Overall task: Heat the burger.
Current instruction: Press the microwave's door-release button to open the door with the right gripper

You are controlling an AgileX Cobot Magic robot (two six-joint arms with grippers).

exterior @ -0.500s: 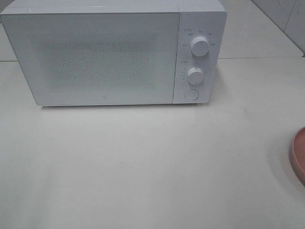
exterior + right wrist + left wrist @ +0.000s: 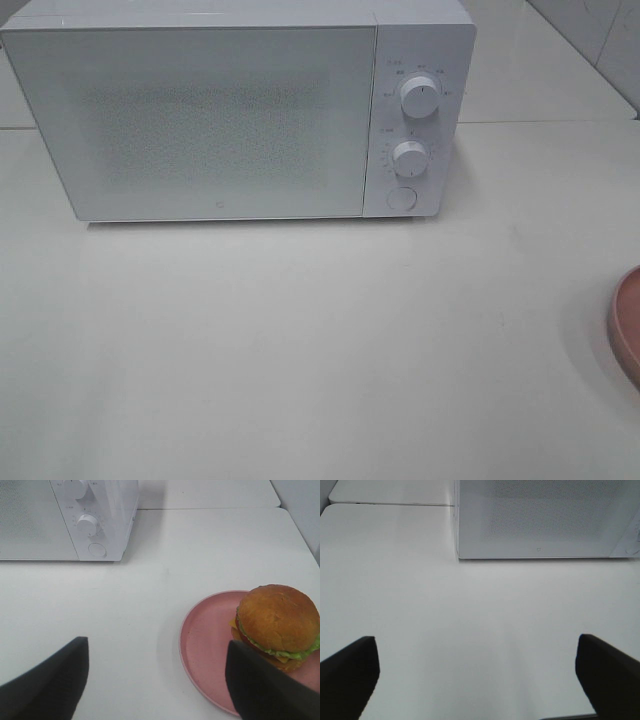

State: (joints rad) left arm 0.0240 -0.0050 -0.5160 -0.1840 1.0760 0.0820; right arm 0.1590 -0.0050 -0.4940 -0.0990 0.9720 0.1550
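The burger (image 2: pixel 278 625), with a golden-brown bun, green lettuce and cheese, sits on a pink plate (image 2: pixel 207 640) in the right wrist view. Only the plate's edge (image 2: pixel 626 325) shows at the right border of the exterior view; the burger is out of that view. A white microwave (image 2: pixel 220 110) with its door shut stands at the back, and shows in the left wrist view (image 2: pixel 540 520) and right wrist view (image 2: pixel 65 520). My right gripper (image 2: pixel 155 680) is open and empty, short of the plate. My left gripper (image 2: pixel 477 672) is open and empty over bare table in front of the microwave.
The microwave has two knobs (image 2: pixel 418 97) (image 2: pixel 410 158) and a round button (image 2: pixel 400 198) on its right panel. The white table (image 2: pixel 300 340) stretches in front of it. A seam runs behind the microwave (image 2: pixel 390 503).
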